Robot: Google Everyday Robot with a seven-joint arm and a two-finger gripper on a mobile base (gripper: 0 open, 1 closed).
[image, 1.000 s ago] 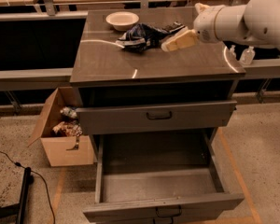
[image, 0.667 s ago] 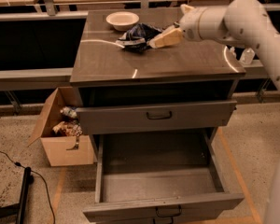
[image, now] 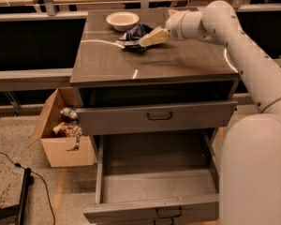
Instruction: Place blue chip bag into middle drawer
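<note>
My gripper (image: 146, 39) is over the cabinet top with its tip right against the blue chip bag (image: 131, 33). It has not closed on the bag. The bag lies just ahead of the tip, and the cream bowl (image: 122, 20) is a little beyond. I judge it light, crinkly, slippery foil, so I'd pinch a raised fold near its edge, not the puffed middle. The middle drawer (image: 154, 187) stands pulled out, well below the gripper.
</note>
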